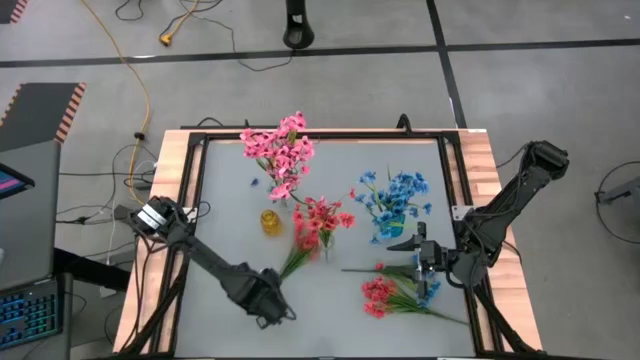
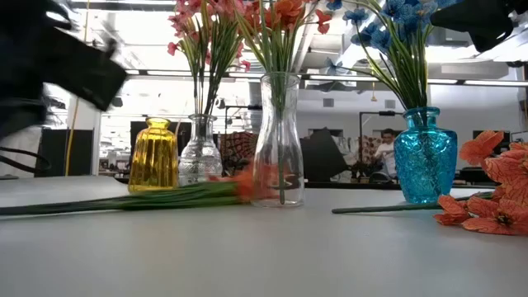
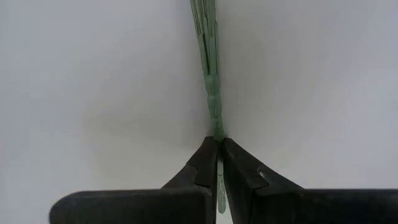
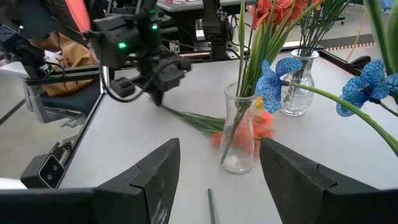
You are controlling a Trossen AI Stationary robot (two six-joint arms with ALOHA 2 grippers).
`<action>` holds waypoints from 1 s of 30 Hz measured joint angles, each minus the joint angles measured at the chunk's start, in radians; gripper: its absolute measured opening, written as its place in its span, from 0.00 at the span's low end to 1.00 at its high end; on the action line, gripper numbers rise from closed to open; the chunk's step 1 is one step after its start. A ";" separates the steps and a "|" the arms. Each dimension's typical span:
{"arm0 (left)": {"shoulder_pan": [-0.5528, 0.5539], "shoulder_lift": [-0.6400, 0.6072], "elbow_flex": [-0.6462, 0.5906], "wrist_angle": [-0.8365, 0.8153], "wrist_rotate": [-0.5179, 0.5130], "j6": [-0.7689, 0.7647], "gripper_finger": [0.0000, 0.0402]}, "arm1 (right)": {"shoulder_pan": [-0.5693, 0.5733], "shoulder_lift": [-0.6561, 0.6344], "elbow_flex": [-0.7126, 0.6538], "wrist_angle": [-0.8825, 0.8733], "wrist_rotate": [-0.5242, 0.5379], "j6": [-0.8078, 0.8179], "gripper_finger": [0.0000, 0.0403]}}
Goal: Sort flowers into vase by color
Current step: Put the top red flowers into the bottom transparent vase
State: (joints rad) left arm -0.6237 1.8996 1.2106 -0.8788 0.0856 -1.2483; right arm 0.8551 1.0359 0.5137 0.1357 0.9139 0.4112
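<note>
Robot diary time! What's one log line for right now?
left gripper: shut on coral-red flower's green stem | right gripper: open

Yellow vase (image 1: 270,221) on table (image 1: 230,190); orange cable (image 1: 140,90) on floor; person (image 2: 384,148) seated in bkgd.

Pink flowers (image 1: 281,152) stand upright in a clear vase at the table's back; coral-red flowers (image 1: 322,216) stand in the tall clear vase at centre; blue flowers (image 1: 396,196) fill the blue vase. 1 coral-red spray (image 1: 296,253) is held by the stem in the left gripper beside the centre vase. More coral-red and blue sprays (image 1: 398,293) lie front right.
</note>
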 joint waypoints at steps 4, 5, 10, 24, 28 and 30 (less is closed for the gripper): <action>-0.061 0.000 0.000 0.002 0.104 -0.040 0.00 | 0.000 0.000 0.000 0.000 0.000 0.000 0.62; -0.074 0.000 0.000 0.003 0.111 -0.040 0.00 | 0.000 0.000 0.000 0.000 0.000 0.000 0.62; -0.111 0.000 0.000 0.006 0.116 -0.008 0.04 | 0.000 0.000 0.000 0.000 0.000 0.000 0.62; -0.072 -0.002 0.001 0.014 0.147 0.093 0.39 | 0.000 0.000 0.000 0.000 -0.003 0.000 0.62; -0.050 -0.002 0.002 0.014 0.133 0.121 0.40 | 0.000 0.000 0.000 0.000 -0.003 0.000 0.62; -0.039 -0.003 0.003 0.014 0.116 0.138 0.39 | 0.000 0.000 0.000 0.000 -0.003 0.000 0.62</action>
State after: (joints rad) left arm -0.6631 1.8968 1.2133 -0.8650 0.2013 -1.1102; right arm 0.8551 1.0359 0.5137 0.1352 0.9108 0.4110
